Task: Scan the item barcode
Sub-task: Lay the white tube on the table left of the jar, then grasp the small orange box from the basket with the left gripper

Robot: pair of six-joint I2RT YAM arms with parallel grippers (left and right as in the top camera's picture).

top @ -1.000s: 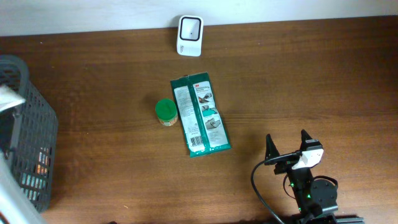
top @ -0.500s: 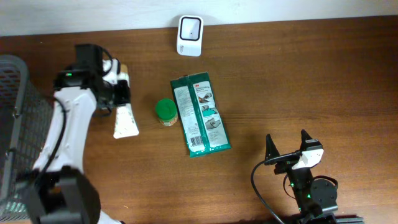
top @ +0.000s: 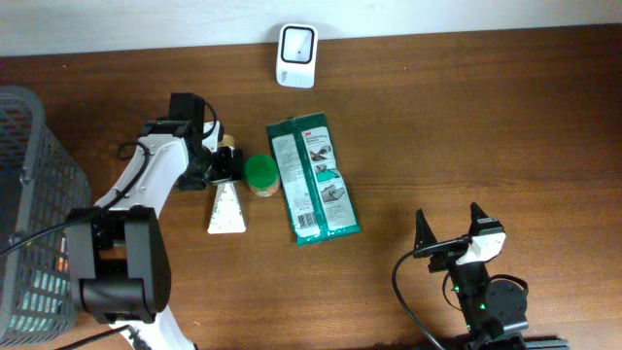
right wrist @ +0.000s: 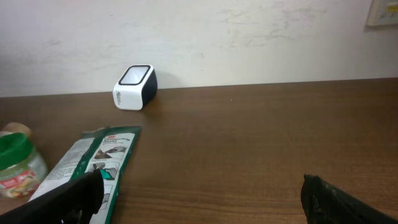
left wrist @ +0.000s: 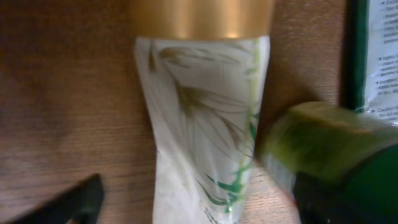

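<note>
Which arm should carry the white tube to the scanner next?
Left. The left gripper hangs right over the tube, jaws open, close to the scanner. The right gripper sits far off to the other side.

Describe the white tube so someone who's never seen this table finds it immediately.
On the table, find the long green packet in the middle, then the small green-lidded jar at its left. The tube lies flat left of that jar; unlike its green neighbours, it is white with a gold cap and leaf print.
</note>
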